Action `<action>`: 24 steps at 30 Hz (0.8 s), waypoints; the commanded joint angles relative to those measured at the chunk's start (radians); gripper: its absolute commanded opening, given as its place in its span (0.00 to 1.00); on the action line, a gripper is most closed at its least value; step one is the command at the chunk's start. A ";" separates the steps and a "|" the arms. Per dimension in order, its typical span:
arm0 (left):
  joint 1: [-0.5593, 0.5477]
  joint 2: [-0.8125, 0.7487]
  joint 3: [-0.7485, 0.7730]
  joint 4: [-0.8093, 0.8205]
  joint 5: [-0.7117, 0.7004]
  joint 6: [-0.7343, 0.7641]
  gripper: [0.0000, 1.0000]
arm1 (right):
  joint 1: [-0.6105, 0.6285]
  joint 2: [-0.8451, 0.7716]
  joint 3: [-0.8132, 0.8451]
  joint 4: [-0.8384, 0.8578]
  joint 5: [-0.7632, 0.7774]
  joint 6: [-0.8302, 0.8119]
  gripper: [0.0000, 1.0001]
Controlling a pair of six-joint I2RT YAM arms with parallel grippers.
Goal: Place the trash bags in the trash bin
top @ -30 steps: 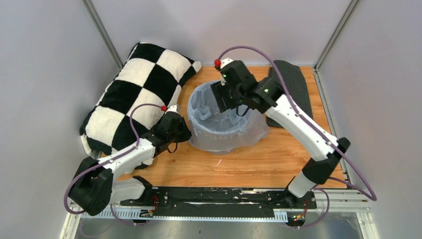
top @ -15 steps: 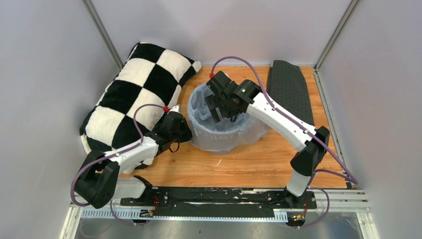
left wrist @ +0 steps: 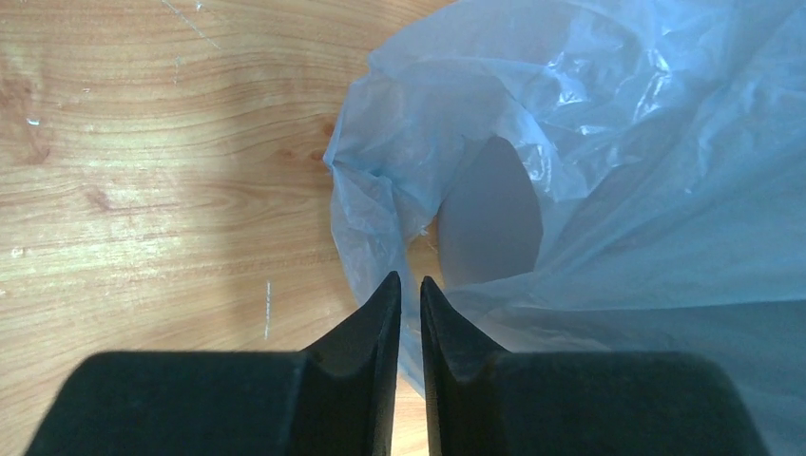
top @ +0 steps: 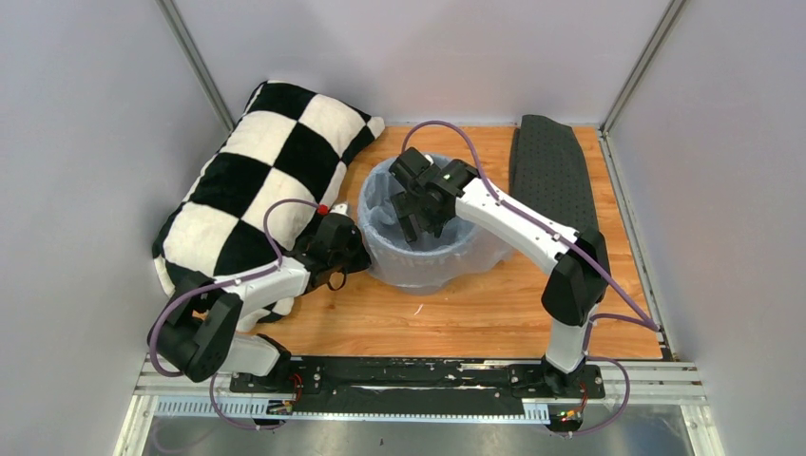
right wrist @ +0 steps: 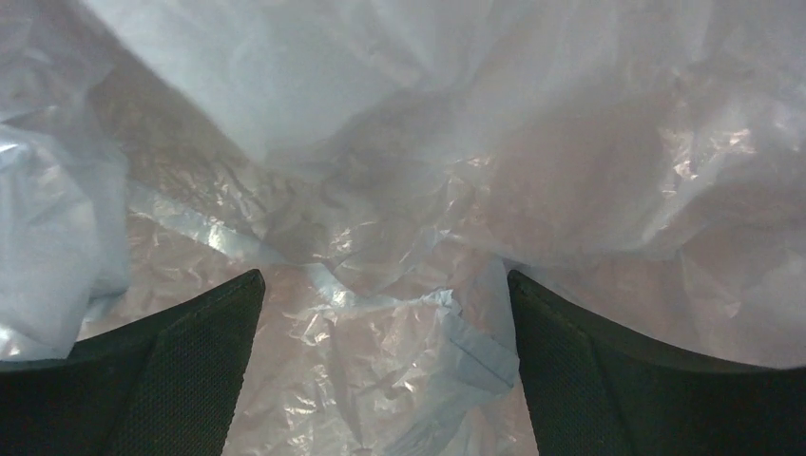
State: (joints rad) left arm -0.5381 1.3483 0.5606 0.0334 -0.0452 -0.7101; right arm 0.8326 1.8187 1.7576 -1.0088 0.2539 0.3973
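The pale blue trash bag (top: 475, 252) lines the round trash bin and drapes over its rim and outer wall. The bin's smooth grey wall (left wrist: 494, 218) shows through a handle loop of the bag (left wrist: 608, 114). My left gripper (top: 356, 249) sits low at the bin's left side. Its jaws (left wrist: 410, 282) are closed to a thin slit with a fold of the bag's hanging edge in it. My right gripper (top: 415, 228) reaches down inside the bin. It stands wide open (right wrist: 385, 275) just above the crumpled bag film (right wrist: 380, 361) at the bottom, holding nothing.
A black-and-white checkered pillow (top: 257, 180) lies at the back left, close behind my left arm. A dark dotted cloth (top: 556, 171) lies along the back right. Bare wooden tabletop (top: 456, 313) spreads in front of the bin.
The right gripper has turned, gone down deeper into the bin and opened wide. The left gripper has crept closer to the bin and its jaws have narrowed.
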 commanded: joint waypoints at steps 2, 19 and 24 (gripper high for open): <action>0.006 0.038 -0.009 0.045 0.012 0.016 0.14 | -0.025 0.023 -0.047 0.035 -0.029 -0.010 0.97; 0.006 0.097 -0.002 0.066 0.025 0.024 0.10 | -0.054 0.088 -0.114 0.096 -0.077 -0.047 0.97; 0.006 0.098 -0.001 0.066 0.027 0.027 0.10 | -0.064 0.091 -0.143 0.116 -0.085 -0.050 0.98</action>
State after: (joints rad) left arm -0.5381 1.4322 0.5606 0.0841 -0.0204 -0.7059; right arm 0.7948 1.8786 1.6516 -0.9012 0.1791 0.3588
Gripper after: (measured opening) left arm 0.106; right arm 0.973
